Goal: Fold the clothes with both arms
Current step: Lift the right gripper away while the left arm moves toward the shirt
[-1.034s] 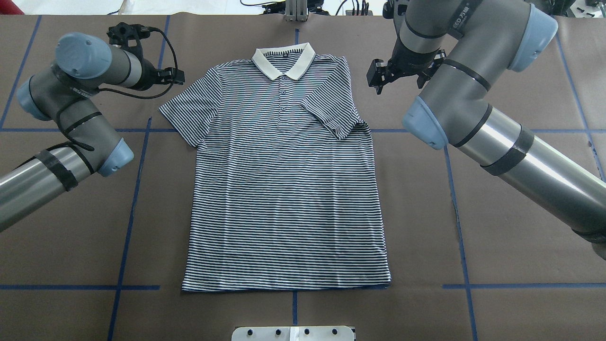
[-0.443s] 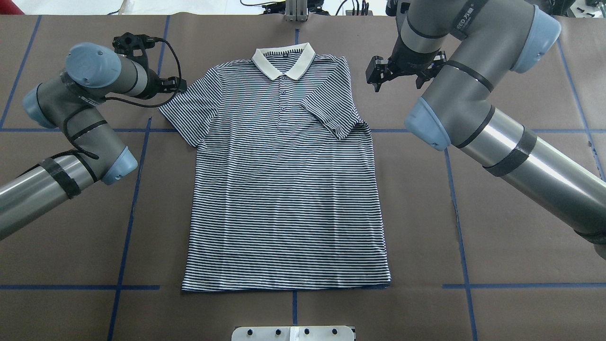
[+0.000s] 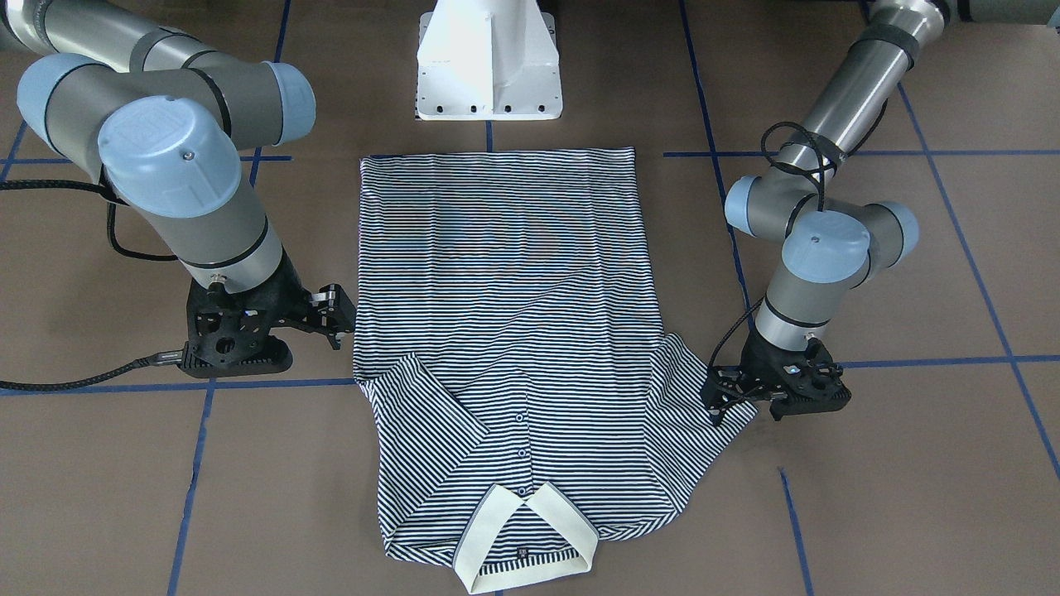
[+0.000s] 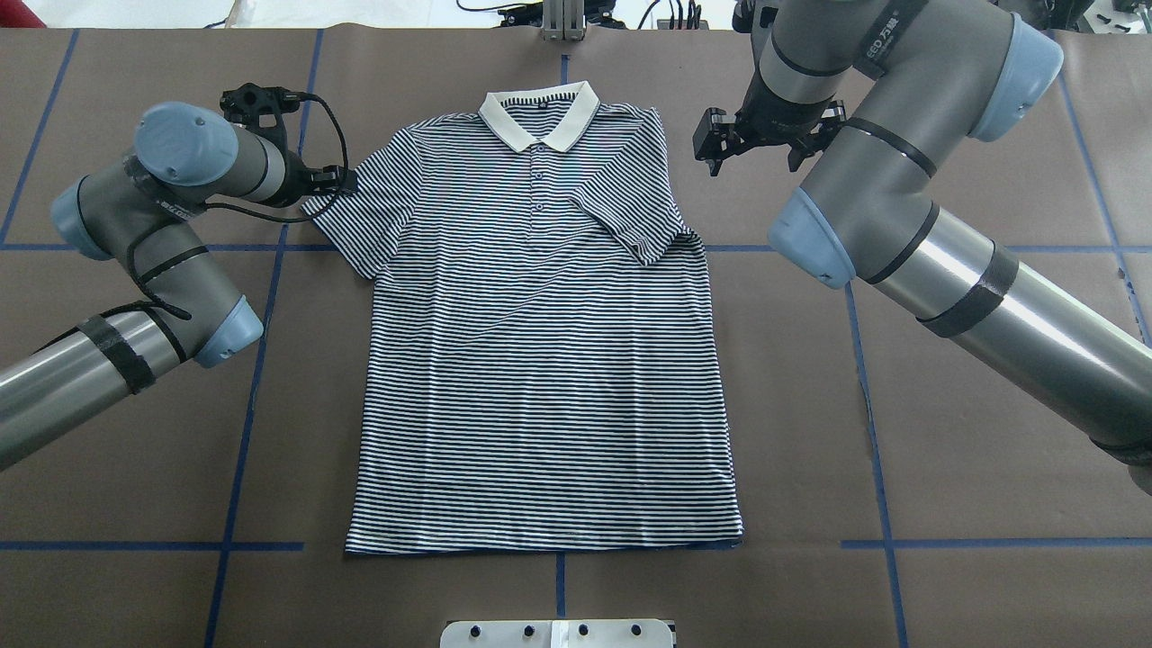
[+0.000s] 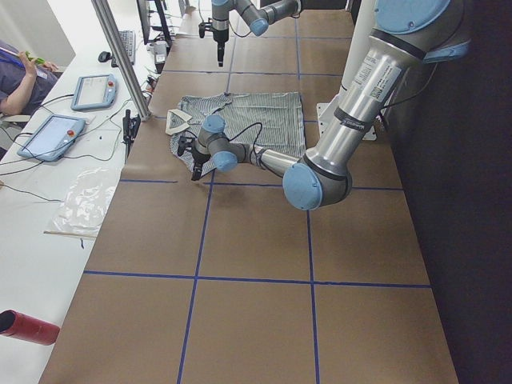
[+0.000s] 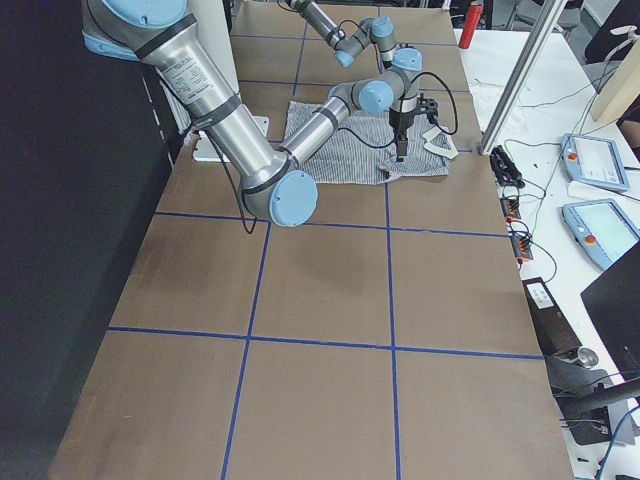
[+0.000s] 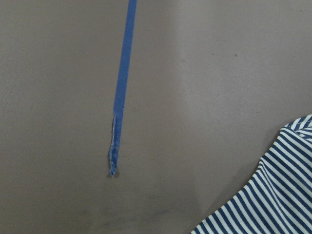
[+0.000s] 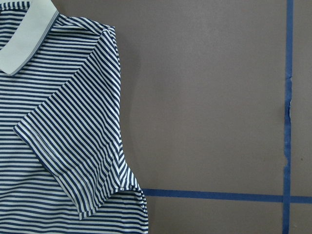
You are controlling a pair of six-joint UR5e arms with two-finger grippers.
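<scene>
Overhead exterior view: the polo shirt (image 4: 540, 360) lay flat and face up in the middle of the bench (image 4: 945, 468), its cream collar (image 4: 540, 112) at the far end from me and its hem nearest my base.
Right-side sleeve (image 4: 630, 211): folded inward across the chest, its cuff slanting toward the placket.
Left-side sleeve (image 4: 360, 216): spread out flat on the brown surface, pointing toward my left arm (image 4: 162, 225).
Left hand (image 4: 346, 180): low down at the outer edge of that spread sleeve. Its fingers were parted; I could not tell whether they touched the cloth (my left wrist camera showed only bare bench and a striped sleeve corner (image 7: 273, 195) at the lower right).
Right hand (image 4: 711, 148): held above the bench just beside the shirt's shoulder on my right, apart from the cloth, fingers parted and holding nothing.
Right arm (image 4: 900, 180): reached in over the bench's right half, elbow raised.
Right wrist camera: looked down on the folded sleeve (image 8: 73, 146), part of the collar (image 8: 24, 34) and a crossing of blue tape lines (image 8: 287, 146).
Front-facing view: the white pedestal (image 3: 489, 62) stood just beyond the shirt's hem.
</scene>
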